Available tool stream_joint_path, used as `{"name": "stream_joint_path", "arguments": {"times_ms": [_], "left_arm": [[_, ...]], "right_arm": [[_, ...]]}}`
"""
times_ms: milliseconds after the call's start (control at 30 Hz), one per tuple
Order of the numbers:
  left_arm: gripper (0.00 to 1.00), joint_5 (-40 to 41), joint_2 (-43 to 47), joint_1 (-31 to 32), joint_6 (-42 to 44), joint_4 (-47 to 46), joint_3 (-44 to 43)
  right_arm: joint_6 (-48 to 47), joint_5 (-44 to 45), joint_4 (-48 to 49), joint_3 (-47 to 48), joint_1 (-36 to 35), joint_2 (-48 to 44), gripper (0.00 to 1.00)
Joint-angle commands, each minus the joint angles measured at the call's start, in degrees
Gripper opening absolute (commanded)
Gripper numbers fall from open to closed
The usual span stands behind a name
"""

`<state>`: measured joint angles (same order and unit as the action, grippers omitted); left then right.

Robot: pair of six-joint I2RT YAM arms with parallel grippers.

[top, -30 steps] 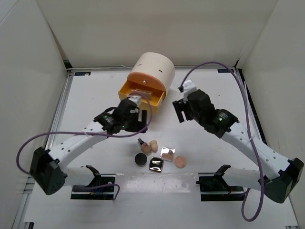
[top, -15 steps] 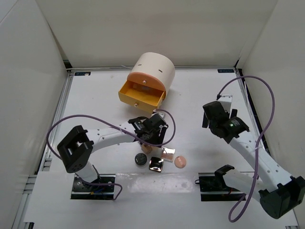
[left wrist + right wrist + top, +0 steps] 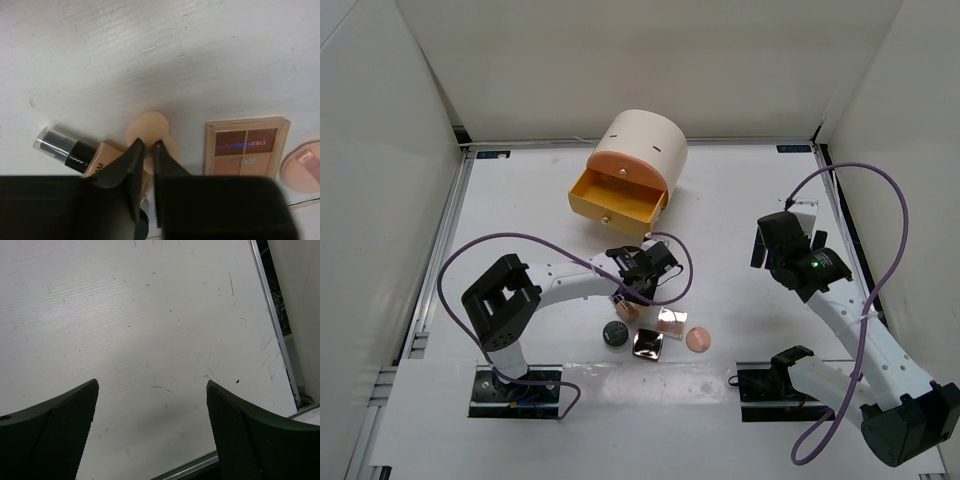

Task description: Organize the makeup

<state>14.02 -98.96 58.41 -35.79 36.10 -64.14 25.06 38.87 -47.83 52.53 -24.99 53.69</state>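
The makeup lies in a cluster at the table's near middle: a beige sponge (image 3: 148,127), a foundation bottle (image 3: 75,152), an eyeshadow palette (image 3: 247,147), a peach puff (image 3: 302,167), a black round compact (image 3: 614,334) and a shiny square compact (image 3: 647,345). My left gripper (image 3: 148,144) is down on the cluster, its jaws shut on the beige sponge, which bulges out past the tips. My right gripper (image 3: 152,385) hangs open over bare table at the right, holding nothing.
A cream cylinder (image 3: 645,150) stands at the back with one orange drawer (image 3: 615,197) pulled out toward me. The table's metal rim (image 3: 272,305) runs close to my right gripper. White walls enclose the table on three sides.
My left gripper came from the drawer down to the cluster and shut on the beige sponge. The right arm drew back from the drawer to the right side, still open.
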Motion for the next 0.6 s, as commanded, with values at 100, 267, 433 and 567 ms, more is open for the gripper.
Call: {"name": "stream_joint_path", "arguments": {"times_ms": [100, 267, 433, 567], "left_arm": [[0.17, 5.03, 4.38, 0.47, 0.98, 2.83, -6.42], [0.29, 14.88, 10.70, -0.31, 4.84, 4.33, -13.20], [0.35, 20.34, 14.93, -7.76, 12.05, -1.27, -16.89], [0.36, 20.70, 13.89, -14.98, 15.39, -5.50, -19.53]], "right_arm": [[-1.85, -1.95, 2.48, 0.03, 0.38, -0.61, 0.90], [-3.79, -3.71, 3.88, -1.20, 0.38, -0.96, 0.93], [-7.12, -9.69, 5.99, -2.61, 0.21, -1.66, 0.93], [-8.53, -10.92, 5.65, -3.05, 0.21, -0.61, 0.94]]}}
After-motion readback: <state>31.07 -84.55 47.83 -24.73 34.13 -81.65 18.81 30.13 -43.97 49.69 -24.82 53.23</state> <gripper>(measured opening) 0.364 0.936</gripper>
